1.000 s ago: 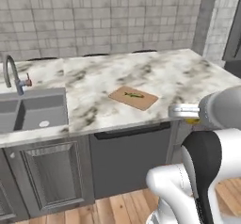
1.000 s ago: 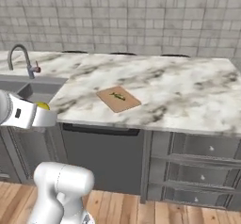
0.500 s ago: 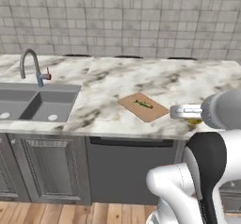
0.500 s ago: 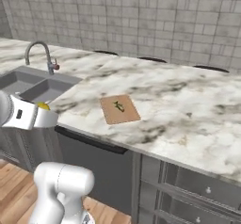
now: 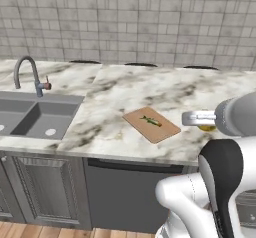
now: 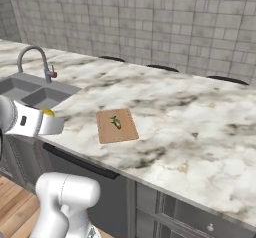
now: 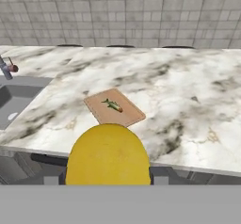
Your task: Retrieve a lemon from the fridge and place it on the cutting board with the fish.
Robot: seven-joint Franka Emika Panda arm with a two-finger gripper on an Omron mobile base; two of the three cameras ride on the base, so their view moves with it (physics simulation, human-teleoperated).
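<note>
1. You face a grey tiled wall [image 5: 135, 17] running behind the whole worktop.
2. The worktop [image 5: 125, 89] is white marble with grey veins.
3. At its left end sits a grey double sink [image 5: 30, 119] with a curved tap [image 5: 27, 72].
4. Below the front edge you see grey cabinet doors [image 5: 42, 192], a dark panel [image 5: 125, 197] and drawers [image 6: 200, 222].
5. The floor [image 6: 15, 207] is wooden planks.

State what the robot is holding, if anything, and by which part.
The lemon, gripped by its two opposite sides between the jaws, short of the cutting board.
</note>
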